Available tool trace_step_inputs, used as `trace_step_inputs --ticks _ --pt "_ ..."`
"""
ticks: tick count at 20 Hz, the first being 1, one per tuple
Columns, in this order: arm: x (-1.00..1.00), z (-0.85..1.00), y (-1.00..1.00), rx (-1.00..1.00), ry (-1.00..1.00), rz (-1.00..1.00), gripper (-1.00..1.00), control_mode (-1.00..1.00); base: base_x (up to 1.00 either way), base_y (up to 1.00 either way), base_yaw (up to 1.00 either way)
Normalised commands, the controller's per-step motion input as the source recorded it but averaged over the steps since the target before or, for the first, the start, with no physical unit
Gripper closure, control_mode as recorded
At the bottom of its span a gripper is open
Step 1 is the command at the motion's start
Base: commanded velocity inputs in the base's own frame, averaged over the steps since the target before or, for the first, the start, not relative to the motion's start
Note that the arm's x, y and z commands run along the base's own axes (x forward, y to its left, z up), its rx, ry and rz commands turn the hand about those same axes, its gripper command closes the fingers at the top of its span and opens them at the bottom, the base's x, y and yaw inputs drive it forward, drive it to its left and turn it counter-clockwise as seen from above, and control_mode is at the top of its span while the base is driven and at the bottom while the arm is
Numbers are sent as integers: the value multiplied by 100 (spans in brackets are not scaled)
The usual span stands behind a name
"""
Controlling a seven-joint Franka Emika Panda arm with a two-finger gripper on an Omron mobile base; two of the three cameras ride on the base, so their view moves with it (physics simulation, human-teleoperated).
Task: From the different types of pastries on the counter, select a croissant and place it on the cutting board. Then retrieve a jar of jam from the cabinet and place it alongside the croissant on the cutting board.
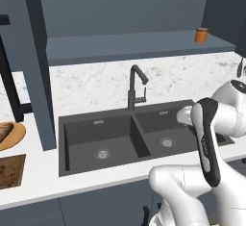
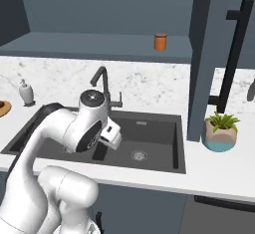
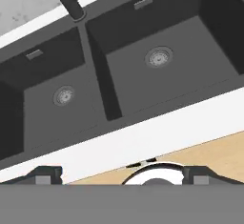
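A white worktop [image 1: 96, 182] with a marbled grey splashback runs across a dark blue-grey kitchen. Set into the worktop's middle is a black double sink [image 1: 115, 138], each of its two bowls with a round metal drain. A dark tap [image 1: 136, 88] rises at the sink's back edge, over the divider between the bowls.

The white robot arm [image 2: 74, 128] bends over the sink's front edge. In the hand view its gripper [image 3: 122, 175] points down at the front edge of the worktop, and the two dark fingertips [image 3: 45, 174] stand far apart, wide open with nothing between them.

A tall dark cabinet panel with a black handle [image 2: 230, 54] stands at the right end of the worktop in the right base view. On a shelf above the splashback, an orange-brown jar [image 2: 160, 42] stands upright near the cabinet.

Near the worktop's left edge in the left base view, a round wooden cutting board [image 1: 10, 134] carries a brown pastry [image 1: 4, 132]; whether it is a croissant cannot be told. In front of it, at the left front corner, lies a dark brown square tray [image 1: 10, 171].

At the right end sits a small potted plant [image 2: 220, 131] in a tan and teal pot. A white soap bottle [image 2: 26, 92] stands at the back edge, left of the sink.
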Motion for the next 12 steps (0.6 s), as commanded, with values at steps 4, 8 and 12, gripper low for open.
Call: trace_step_inputs --ticks 4,8,12 --pt "0 100 11 -34 -50 2 -100 -100 0 0 0" --pt "6 100 -1 -12 -12 0 -100 -100 0 0 0" --pt "17 100 -4 -3 0 0 -100 -100 0 0 0"
